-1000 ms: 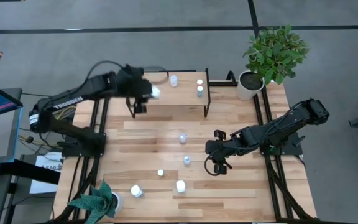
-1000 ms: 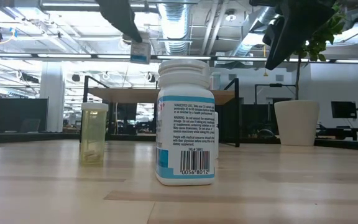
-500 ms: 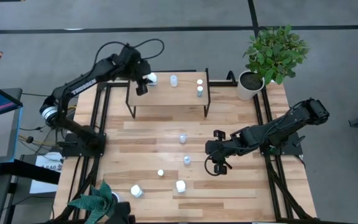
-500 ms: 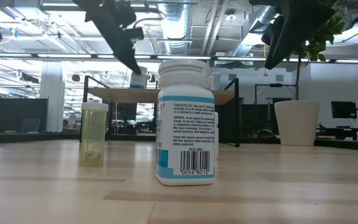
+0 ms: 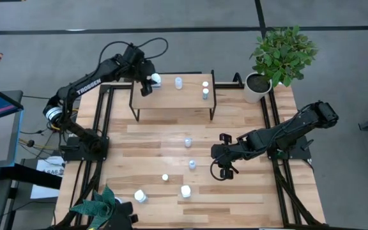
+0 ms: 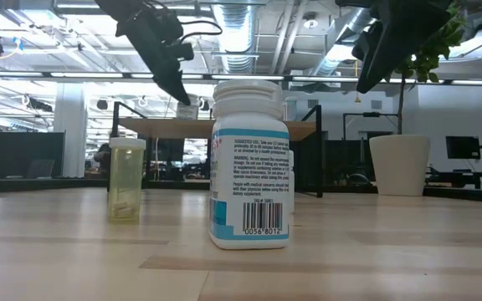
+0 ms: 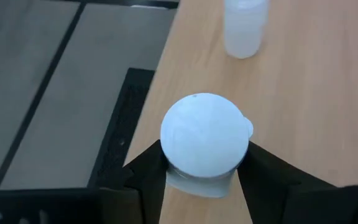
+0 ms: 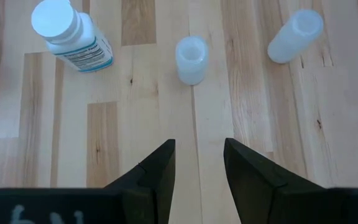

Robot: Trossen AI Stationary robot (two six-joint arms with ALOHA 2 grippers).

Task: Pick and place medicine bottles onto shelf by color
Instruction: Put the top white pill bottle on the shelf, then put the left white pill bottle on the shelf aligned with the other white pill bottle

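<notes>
The shelf (image 5: 171, 99) stands at the table's far middle, with three small bottles (image 5: 205, 89) on its top. My left gripper (image 5: 151, 83) is over the shelf's far-left corner, shut on a white-capped bottle (image 7: 204, 134). It also shows in the low view (image 6: 188, 109), right at the shelf top (image 6: 224, 125). My right gripper (image 5: 224, 171) hangs open and empty above the table's right middle. Ahead of it stand a small pale bottle (image 8: 191, 59), a second pale one (image 8: 294, 28) and a labelled white bottle (image 8: 70, 34). My left gripper pinches the bottle just under its white cap (image 7: 194, 177) between its two fingers (image 7: 151, 171), one on each side. The fingers come from above, slanting down. The bottle is upright at the shelf's left edge (image 7: 160, 81). Whether its base rests on the top, I cannot tell.
Several bottles stand on the tabletop (image 5: 188, 142) (image 5: 165, 177) (image 5: 140, 196) (image 5: 185, 191). A potted plant (image 5: 280, 54) stands at the far right corner and another (image 5: 101, 207) at the near left. In the low view a large white bottle (image 6: 249, 163) and a yellowish one (image 6: 126, 180) stand close.
My left gripper has carried the white-capped bottle toward the table's far edge and down to the shelf's far-left corner, most of it in the first half second. The bottle stays upright in the hold. My right gripper has kept still.
</notes>
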